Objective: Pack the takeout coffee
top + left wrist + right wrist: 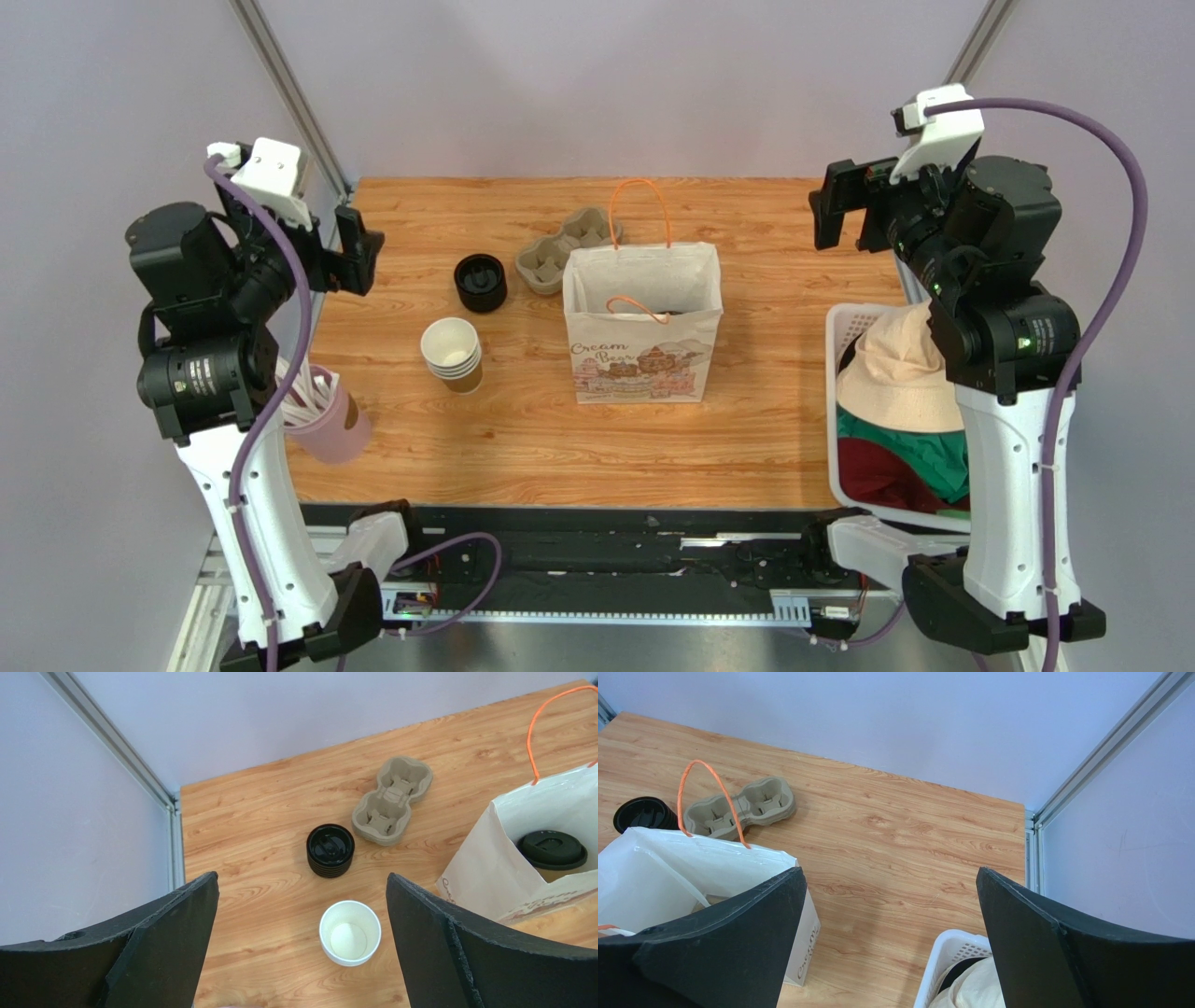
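Right now your takeout coffee (pixel 552 848) sits inside the paper bag (pixel 491 861). It's upright w/ the black lid on top. In the left wrist view only the lid and a sliver of brown cup show above the bag's edge. From the top cam you can't really make it out, just a dark patch in the bag's mouth.

The bag stands upright around the middle of the tabletop (pixel 786 420), mouth open. It has orange handles: one sticks up at the back, one flops over the front.

Left of the bag you've got three things:
- A pulp cup carrier (pixel 391 800) lies toward the far edge, close by the bag's far-left corner.
- A stack of black lids (pixel 330 850) stands just beside the carrier, on its left.
- A stack of lidless cups (pixel 349 932) w/ white insides stands nearer you, apart from both the lids and the bag.

Your left gripper (pixel 300 876) hangs above the far-left part of the tabletop. Its jaws are spread wide w/ nothing between them, and the lids and cups show through the gap below.

Your right gripper (pixel 889 871) hangs over the far-right side. It's spread just as wide and holds nothing, w/ bare wood and part of the clothes basket showing in the gap.

A pink cup (pixel 330 420) sits at the near-left edge, partly behind the left arm. A white basket (pixel 836 350) of clothes sits off the right edge, w/ a beige hat (pixel 898 367) on top.
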